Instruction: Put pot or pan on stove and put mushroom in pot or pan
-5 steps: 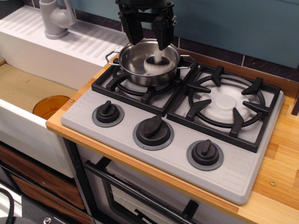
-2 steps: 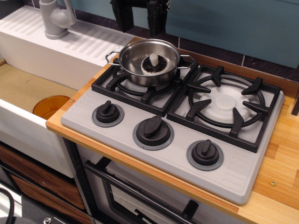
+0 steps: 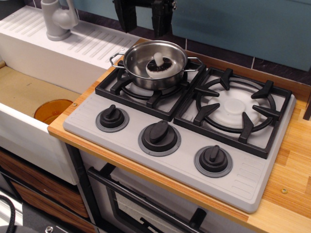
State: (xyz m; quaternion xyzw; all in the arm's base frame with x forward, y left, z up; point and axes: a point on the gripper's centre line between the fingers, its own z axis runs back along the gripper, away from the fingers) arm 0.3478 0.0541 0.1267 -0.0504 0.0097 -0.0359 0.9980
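Observation:
The shiny steel pan [image 3: 141, 60] with two loop handles sits on the left burner grate of the grey stove [image 3: 194, 150]. The mushroom [image 3: 157, 66] lies inside the pan, gills up, stem pointing upward. My black gripper [image 3: 143, 22] hangs above the pan at the top edge of the view, open and empty, its two fingers [image 3: 127, 19] apart and clear of the pan's rim.
The right burner grate [image 3: 235, 109] holds nothing. Three black knobs [image 3: 159, 136] line the stove front. A white sink with a drainboard [image 3: 73, 48], a tap [image 3: 57, 19] and an orange bowl in it lies left. A wooden counter [image 3: 291, 184] surrounds the stove.
My gripper let go of the mushroom inside the pan and rose straight up, out of the pan to the top of the view. The mushroom settled gills up.

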